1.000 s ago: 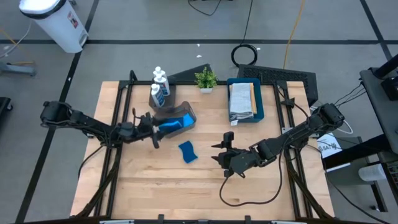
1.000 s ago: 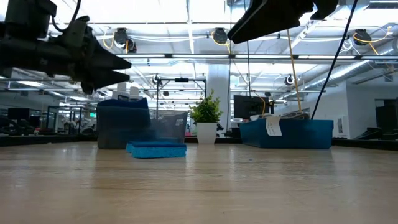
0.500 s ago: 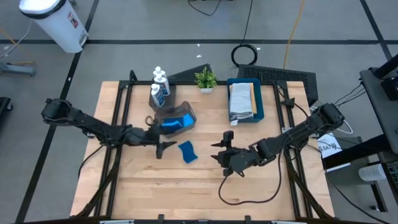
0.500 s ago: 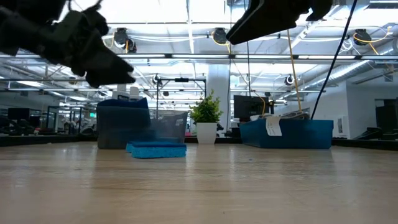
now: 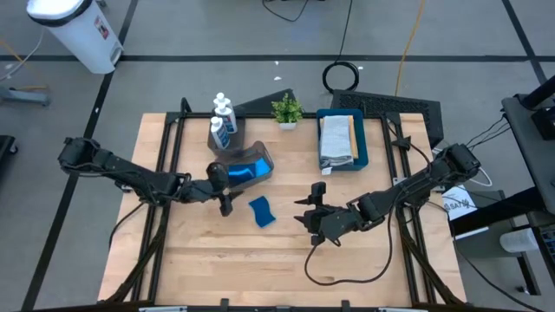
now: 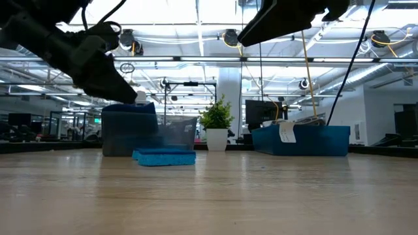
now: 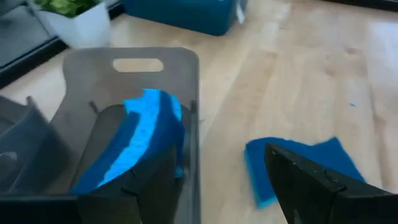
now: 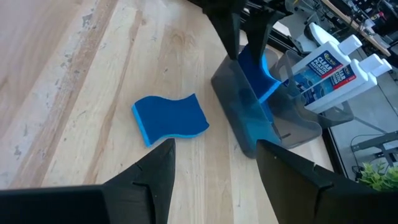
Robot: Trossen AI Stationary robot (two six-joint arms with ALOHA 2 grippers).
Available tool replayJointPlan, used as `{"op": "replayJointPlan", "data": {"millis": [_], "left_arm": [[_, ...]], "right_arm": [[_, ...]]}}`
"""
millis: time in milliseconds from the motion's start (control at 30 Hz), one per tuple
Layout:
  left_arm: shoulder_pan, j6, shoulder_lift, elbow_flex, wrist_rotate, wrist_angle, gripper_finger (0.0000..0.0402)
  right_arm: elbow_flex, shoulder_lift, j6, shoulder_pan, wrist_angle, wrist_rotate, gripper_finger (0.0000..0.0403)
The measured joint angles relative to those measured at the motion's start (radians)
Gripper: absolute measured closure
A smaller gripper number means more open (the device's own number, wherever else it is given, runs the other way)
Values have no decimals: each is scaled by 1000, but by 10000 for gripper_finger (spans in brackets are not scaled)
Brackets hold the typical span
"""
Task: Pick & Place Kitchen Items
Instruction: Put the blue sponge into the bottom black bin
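One loose sponge (image 5: 262,211) is seen flat on the desk (image 5: 260,269), frame centre | left gripper (image 5: 225,204), fingers spread and empty, is just to its left, nearer | right gripper (image 5: 310,209), fingers parted and empty, is farther right | second sponge (image 5: 242,172) is lodged in grey bin (image 5: 257,157).

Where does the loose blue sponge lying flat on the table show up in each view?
High view: sponge at table centre, just right of the left pincer.
Low view: left of centre, flat on the wood, before the grey rack.
Left wrist view: lower right, partly behind a finger.
Right wrist view: centre-left.
Shared landmark: the grey rack, beside the sponge in all four.
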Motion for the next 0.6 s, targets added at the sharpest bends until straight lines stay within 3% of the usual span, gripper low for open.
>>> {"op": "replayJointPlan", "data": {"millis": [300, 600], "left_arm": [[1, -27, 0, -1, -26, -15, 151], [46, -183, 0, -1, 22, -36, 151]], "right_arm": [[0, 0, 0, 0, 0, 0, 206], [0, 0, 1, 0, 0, 0, 206]]}}
